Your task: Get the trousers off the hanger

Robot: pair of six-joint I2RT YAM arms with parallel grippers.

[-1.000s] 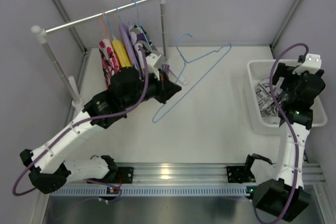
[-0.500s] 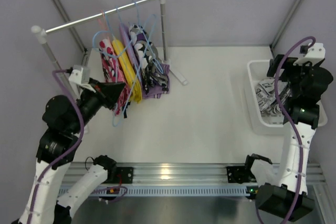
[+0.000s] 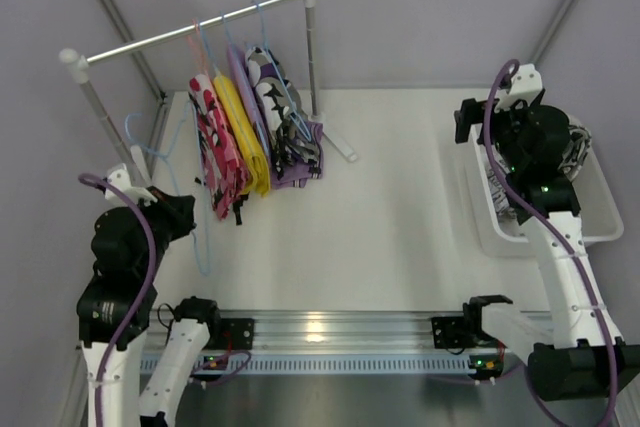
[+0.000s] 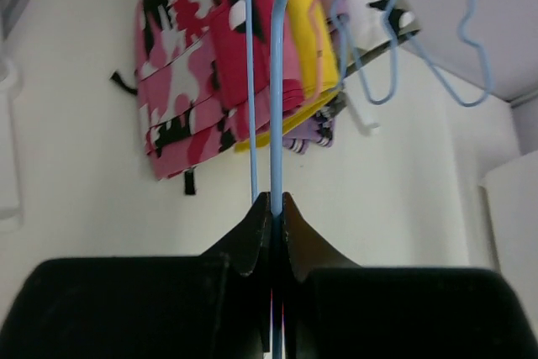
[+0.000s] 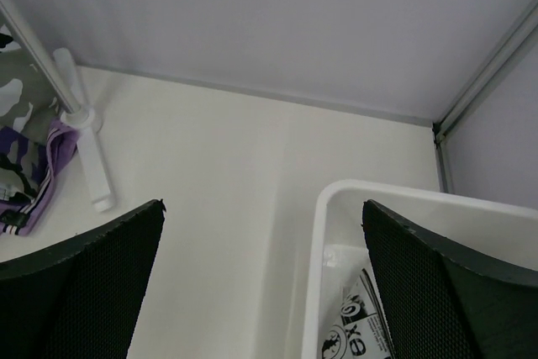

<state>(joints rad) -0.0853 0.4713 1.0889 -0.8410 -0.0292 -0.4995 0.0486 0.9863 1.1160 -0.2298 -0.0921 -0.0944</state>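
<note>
Left end effector, closed on a bare light-blue wire hanger, at the left edge of the surface. Right end effector, jaws spread wide and empty, above the white bin at right, which contains black-and-white printed trousers. Other trousers hang from the rack rail, far left.

From above and behind I look down on the whole table. My left wrist view faces the trousers closely, the right one the bin; both look out across the table.
</note>
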